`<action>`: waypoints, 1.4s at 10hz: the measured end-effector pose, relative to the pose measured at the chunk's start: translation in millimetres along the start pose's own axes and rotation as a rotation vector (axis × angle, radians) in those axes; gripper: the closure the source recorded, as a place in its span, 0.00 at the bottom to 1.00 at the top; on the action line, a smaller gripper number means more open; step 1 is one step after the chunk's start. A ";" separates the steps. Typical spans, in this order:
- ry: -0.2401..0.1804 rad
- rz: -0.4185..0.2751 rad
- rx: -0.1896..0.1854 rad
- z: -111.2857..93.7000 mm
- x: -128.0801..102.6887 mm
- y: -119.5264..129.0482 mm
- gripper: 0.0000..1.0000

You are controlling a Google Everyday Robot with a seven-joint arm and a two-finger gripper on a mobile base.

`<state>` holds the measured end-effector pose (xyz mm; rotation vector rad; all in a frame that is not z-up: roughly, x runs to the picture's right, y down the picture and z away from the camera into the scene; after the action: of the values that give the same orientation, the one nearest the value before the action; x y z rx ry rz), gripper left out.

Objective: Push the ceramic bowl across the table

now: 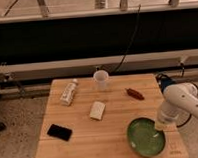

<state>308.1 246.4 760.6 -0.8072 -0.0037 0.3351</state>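
Note:
The green ceramic bowl (145, 137) sits at the front right of the light wooden table (85, 139). It is wide, shallow and glossy, with a darker rim. My white arm comes in from the right, and the gripper (161, 125) is down at the bowl's right rim, touching or nearly touching it.
A white cup (100, 79) stands at the back middle. A white bottle (68, 92) lies at the back left. A small white packet (97, 110) lies mid-table, a black phone-like slab (59, 131) at the front left, and a dark red item (135, 93) at the back right.

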 end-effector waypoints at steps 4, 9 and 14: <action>-0.006 -0.003 -0.012 6.7 -3.7 -2.5 0.99; -0.008 -0.021 -0.020 15.4 -17.2 -9.3 0.99; 0.003 -0.062 -0.020 24.3 -44.9 -14.6 0.99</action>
<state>266.7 241.0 793.4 -0.8252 -0.0291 0.2751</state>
